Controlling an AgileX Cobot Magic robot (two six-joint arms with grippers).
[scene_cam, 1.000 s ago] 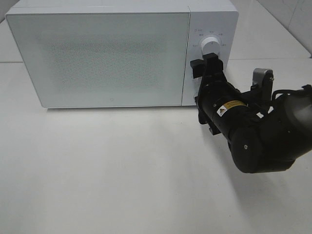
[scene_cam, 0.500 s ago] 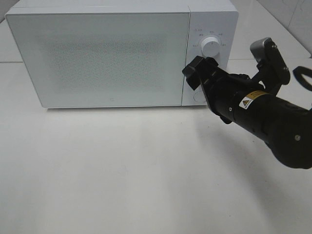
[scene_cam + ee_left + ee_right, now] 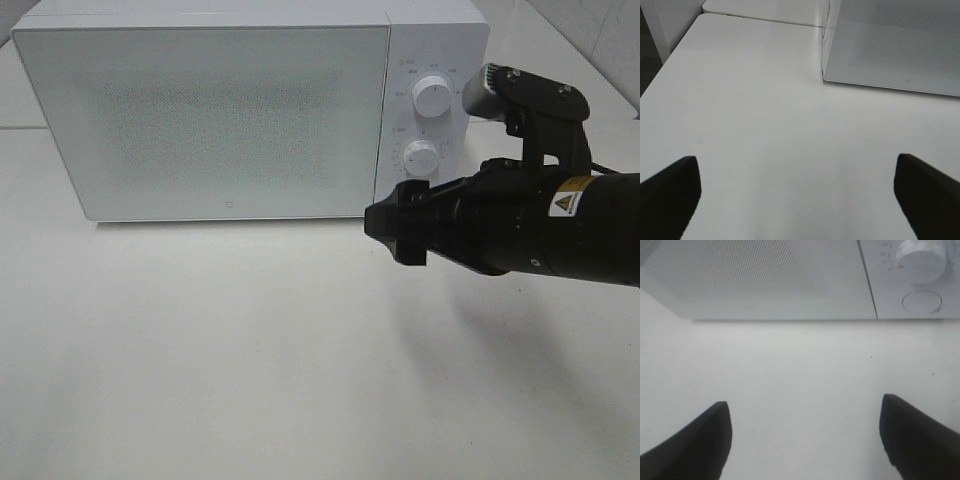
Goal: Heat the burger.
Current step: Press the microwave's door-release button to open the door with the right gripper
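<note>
burger: I can't see it in any view; microwave [image 3: 200, 110] door shut | right pincer [image 3: 804, 401]: spread wide, pinching nothing, above the desk [image 3: 250, 350], just near of the lower dial [image 3: 421, 157] | left pincer [image 3: 795, 159]: spread wide, holding nothing, over desk by the microwave's near-left corner | white desk, pale tiles [image 3: 610, 40] far right

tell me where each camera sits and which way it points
Exterior high: up front above the table, looking down at the shut microwave; shows the right arm and right gripper.
Left wrist: behind the open left gripper, facing the microwave's door corner across the table.
Right wrist: behind the open right gripper, facing the microwave's lower front and a knob.
Shared: all three see the microwave door and table.
</note>
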